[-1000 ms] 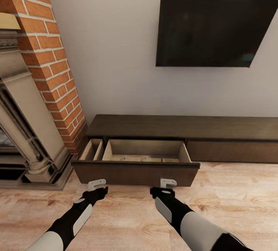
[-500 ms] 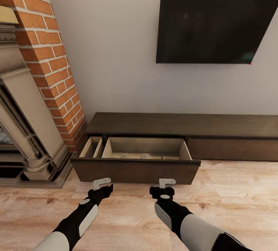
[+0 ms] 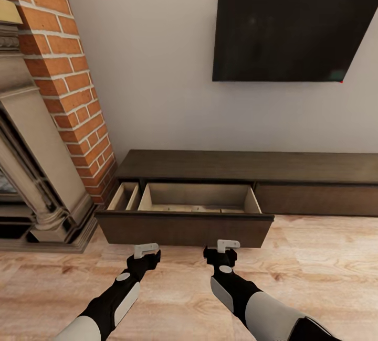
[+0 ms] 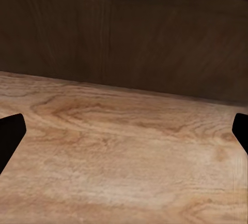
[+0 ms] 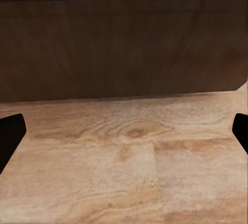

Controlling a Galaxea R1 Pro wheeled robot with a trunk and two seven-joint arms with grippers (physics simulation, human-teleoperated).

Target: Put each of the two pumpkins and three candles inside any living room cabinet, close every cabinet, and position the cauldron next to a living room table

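Observation:
The long low dark-brown cabinet (image 3: 247, 167) stands against the wall, with its left drawer (image 3: 184, 228) pulled out over the floor. Flat beige tops of candles (image 3: 206, 209) just peek over the drawer front, which hides the rest of the pale inside. My left gripper (image 3: 146, 250) and right gripper (image 3: 228, 245) hover low over the wood floor, a short way in front of the drawer front. Both are open with nothing between their fingers. The wrist views face the dark drawer front (image 4: 124, 32) (image 5: 124, 48), with black fingertips (image 4: 10, 131) (image 5: 10, 133) at the picture edges.
A brick column (image 3: 68, 84) and an ornate grey fireplace surround (image 3: 31, 173) stand left of the cabinet. A black television (image 3: 294, 29) hangs on the wall above. A narrow side compartment (image 3: 124, 196) sits open at the drawer's left. Wood floor (image 3: 325, 278) stretches to the right.
The whole view has drifted slightly, so the camera moved. Both grippers now appear slightly lower against the drawer front, the left one also shifting to the right.

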